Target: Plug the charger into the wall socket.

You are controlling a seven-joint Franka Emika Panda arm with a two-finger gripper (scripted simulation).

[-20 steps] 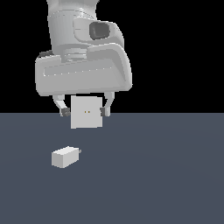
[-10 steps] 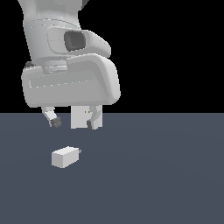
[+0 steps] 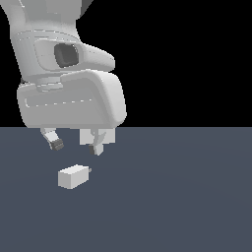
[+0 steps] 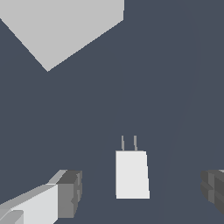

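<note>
Gripper (image 4: 140, 192) is spread wide, holding nothing; fingers (image 3: 55, 142) hang well above the table (image 3: 187, 197), pads facing in. In wrist view the charger (image 4: 131, 174) lies between the two pads w/ clear gaps both sides, nearer one pad than the other, so it looks like the approach to a straddle grasp across the block's long sides.

Charger lies flat on the table, prongs (image 4: 129, 143) pointing away from the cam, towards the side where the wall socket (image 4: 65, 26) shows. Prob. why it's taken side-on: prongs stay free for insertion.

In exterior view the socket plate (image 3: 109, 136) is mostly hidden behind the hand and one finger, only its lower edge showing; stands near the charger, further back.

Room: table bare around the block, nothing crowding the fingers. Tight spot is the plate behind, so the lift and swing-round need care not to clip it.
</note>
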